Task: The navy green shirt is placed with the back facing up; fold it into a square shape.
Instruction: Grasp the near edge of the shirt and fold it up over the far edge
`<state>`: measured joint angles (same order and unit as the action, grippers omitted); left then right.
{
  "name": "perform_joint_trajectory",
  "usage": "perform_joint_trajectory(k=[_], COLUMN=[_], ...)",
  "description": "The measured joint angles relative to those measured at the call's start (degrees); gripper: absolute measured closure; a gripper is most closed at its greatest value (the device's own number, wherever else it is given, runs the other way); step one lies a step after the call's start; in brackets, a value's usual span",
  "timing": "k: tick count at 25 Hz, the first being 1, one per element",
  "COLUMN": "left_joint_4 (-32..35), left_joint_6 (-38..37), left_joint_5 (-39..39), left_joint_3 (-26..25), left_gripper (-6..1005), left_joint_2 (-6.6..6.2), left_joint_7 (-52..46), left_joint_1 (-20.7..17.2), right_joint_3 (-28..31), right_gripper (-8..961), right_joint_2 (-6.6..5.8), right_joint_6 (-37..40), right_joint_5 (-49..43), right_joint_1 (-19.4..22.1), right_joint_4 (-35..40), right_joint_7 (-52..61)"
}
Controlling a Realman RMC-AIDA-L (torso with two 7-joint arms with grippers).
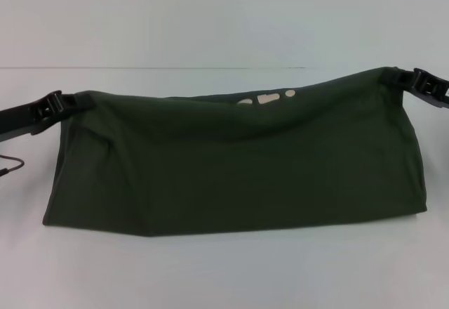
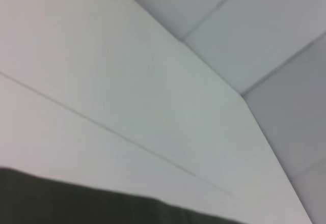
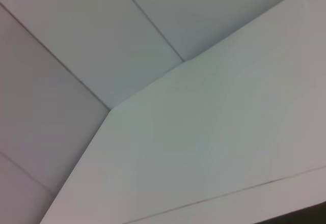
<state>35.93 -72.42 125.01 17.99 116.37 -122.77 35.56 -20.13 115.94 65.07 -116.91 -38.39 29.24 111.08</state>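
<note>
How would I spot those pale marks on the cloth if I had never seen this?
Find the navy green shirt stretched across the white table between the left claw and right claw. Along its raised upper edge sit the cream marks, the only pale spots on it.

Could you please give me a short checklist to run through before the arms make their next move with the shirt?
1. Left end effector holding the navy green shirt at its left upper corner: ok.
2. Right end effector holding the right upper corner: ok.
3. Upper edge stretched evenly between them: not ok, right side sits higher and the middle sags.
4. Lower edge resting on the table: ok.
5. Cream lettering hidden inside the fold: not ok, it peeks out near the top.
6. Grip depth: cannot tell.
</note>
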Motion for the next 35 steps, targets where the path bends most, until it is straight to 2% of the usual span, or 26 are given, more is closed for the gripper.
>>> perform_joint_trajectory(k=[5, 13, 19, 35], left_joint_4=[-0.5, -0.7, -2.2, -4.5], left_joint_6=[5.2, 12.6, 16.0, 21.2], left_joint_5=[-3.1, -3.8, -3.8, -5.4], left_joint_3=[0.0, 0.0, 0.1, 0.1], left_gripper=[950, 949, 950, 927], left_joint_2=[1.6, 3.73, 4.5, 5.15], left_joint_7=[2.2, 4.6, 6.5, 10.5], left_joint_1=[0.3, 1.6, 2.5, 3.5], right_joint_3=[0.0, -2.7, -3.1, -5.8], right_gripper=[920, 920, 919, 919], right_joint_2=[1.42, 3.48, 3.62, 3.81], right_joint_6=[-5.0, -14.5, -19.9, -23.5], right_joint_5=[1.1, 1.3, 1.5, 4.3], right_joint_1=[-0.8, -2.3, -4.2, -5.6], right_joint_4=[-1.1, -2.5, -4.8, -5.6], right_joint_7=[-3.2, -7.4, -9.9, -11.3])
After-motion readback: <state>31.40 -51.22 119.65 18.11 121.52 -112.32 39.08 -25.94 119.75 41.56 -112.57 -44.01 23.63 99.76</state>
